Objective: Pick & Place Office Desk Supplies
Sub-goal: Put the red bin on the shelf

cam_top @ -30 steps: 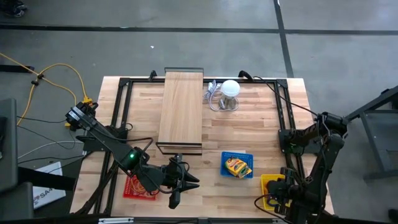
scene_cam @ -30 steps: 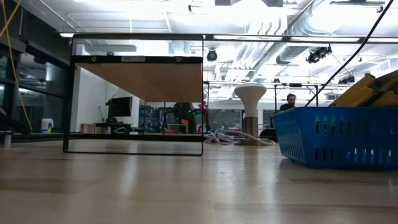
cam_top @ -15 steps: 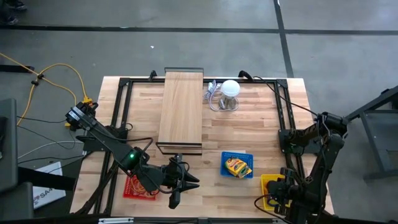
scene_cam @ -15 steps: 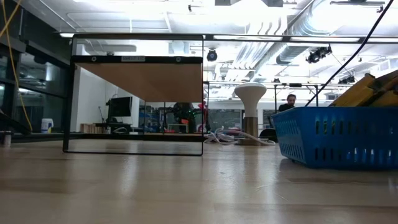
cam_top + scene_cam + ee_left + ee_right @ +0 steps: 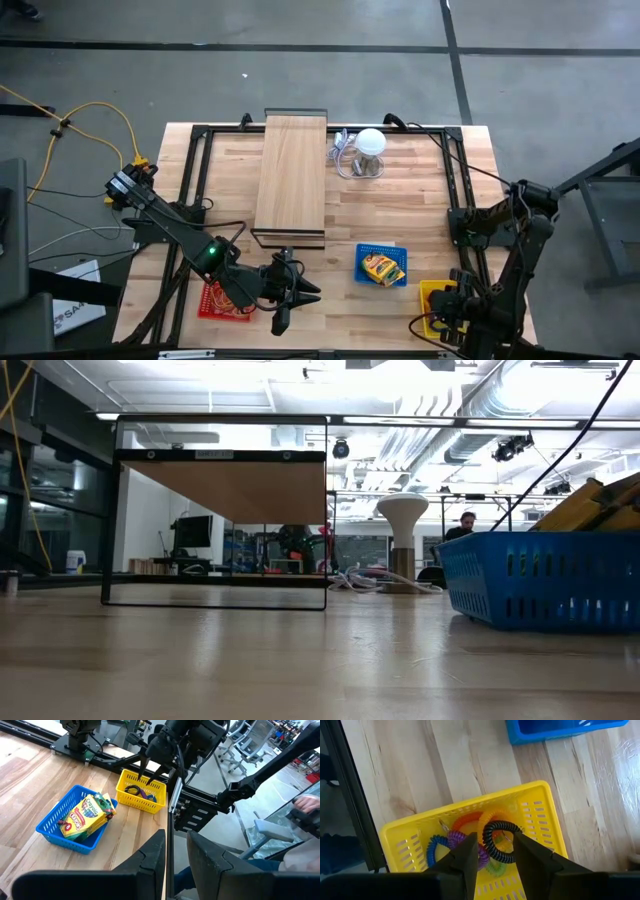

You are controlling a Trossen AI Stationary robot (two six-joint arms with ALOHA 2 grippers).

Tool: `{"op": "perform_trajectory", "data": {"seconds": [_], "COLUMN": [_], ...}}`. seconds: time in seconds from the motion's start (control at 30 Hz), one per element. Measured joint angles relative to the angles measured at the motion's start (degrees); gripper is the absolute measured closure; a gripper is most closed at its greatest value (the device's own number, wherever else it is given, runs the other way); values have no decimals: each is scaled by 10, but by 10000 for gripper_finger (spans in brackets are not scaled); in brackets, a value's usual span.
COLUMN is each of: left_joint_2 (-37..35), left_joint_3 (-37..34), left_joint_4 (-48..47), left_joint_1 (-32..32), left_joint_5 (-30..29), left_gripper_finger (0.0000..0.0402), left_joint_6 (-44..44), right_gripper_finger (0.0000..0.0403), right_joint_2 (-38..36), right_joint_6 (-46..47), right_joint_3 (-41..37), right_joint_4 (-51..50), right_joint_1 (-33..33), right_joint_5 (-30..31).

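1. At the near edge of the wooden surface (image 5: 400, 210), the left gripper (image 5: 296, 300) hovers just beside a red basket (image 5: 222, 300). Its fingers (image 5: 150, 862) stand slightly apart and hold nothing.
2. At the near right corner, the right gripper (image 5: 491, 851) hangs directly over a yellow basket (image 5: 395, 845). Its fingers (image 5: 532, 857) are parted around open air, gripping nothing.
3. Inside the yellow basket lie coiled loop bands (image 5: 490, 840): black, orange, purple, blue and green, tangled together.
4. Just beyond, near the middle of the surface, a blue basket (image 5: 381, 265) holds a yellow crayon box (image 5: 85, 815).
5. Farther back stands a long pale wooden board (image 5: 292, 175) on a black frame.
6. Beside the board, at the far edge, sits a white round object (image 5: 371, 142) with a grey cable (image 5: 345, 155).
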Motion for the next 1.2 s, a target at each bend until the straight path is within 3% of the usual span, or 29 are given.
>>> {"op": "perform_trajectory", "data": {"seconds": [0.13,0.5,0.77,1.2], "left_joint_2": [0,0,0,0], "left_joint_3": [0,0,0,0], "left_joint_4": [0,0,0,0], "left_joint_1": [0,0,0,0], "left_joint_5": [0,0,0,0], "left_gripper_finger": [325,325,325,325], "left_joint_6": [0,0,0,0], "right_gripper_finger": [291,291,291,291], "right_joint_2": [-17,-87,-117,-117], "right_joint_6": [-1,-50,-67,-101], "right_joint_3": [0,0,0,0], "right_joint_4": [-1,-2,-2,6], "right_joint_1": [0,-3,-13,-23], "right_joint_5": [9,123,163,164]}}
